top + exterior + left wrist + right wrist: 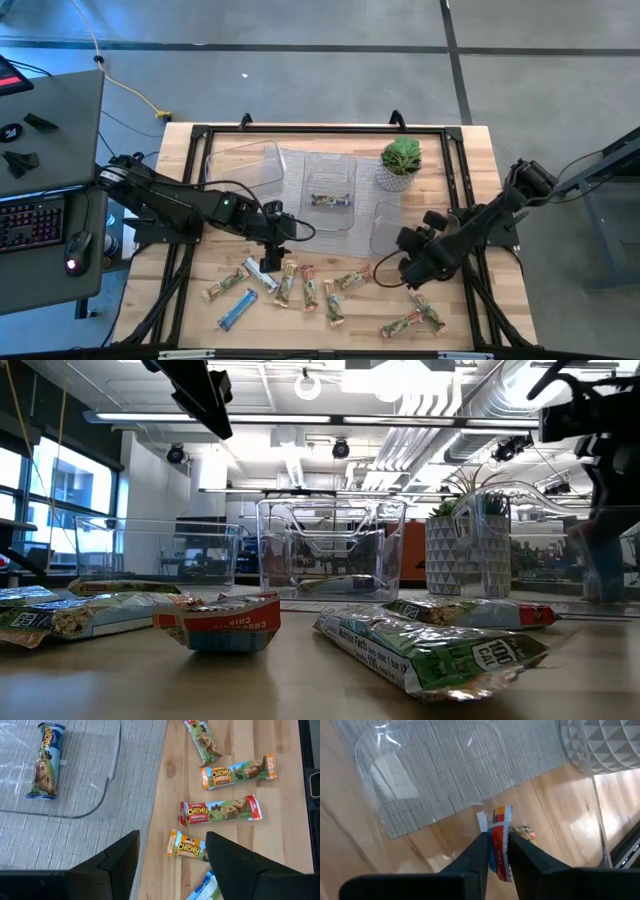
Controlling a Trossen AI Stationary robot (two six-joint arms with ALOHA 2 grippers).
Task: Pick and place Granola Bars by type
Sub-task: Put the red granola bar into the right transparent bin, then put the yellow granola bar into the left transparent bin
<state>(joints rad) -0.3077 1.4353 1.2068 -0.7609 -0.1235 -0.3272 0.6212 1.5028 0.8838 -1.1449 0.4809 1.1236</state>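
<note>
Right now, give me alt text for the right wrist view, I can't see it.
The right gripper pinches a red, orange and blue granola bar above a clear plastic tray on a grey woven mat, with a white faceted plant pot beside it.

This is a robotics lab in an open industrial office. A wooden worktop [480, 160] with a black metal frame [300, 131] fills the centre of the high view on a grey concrete floor [300, 60]. At far left a desk holds a keyboard [30, 222] and mouse [77, 242]. The low view shows exposed ceiling ducts [440, 405] at top and large windows [60, 500] at left.
</note>
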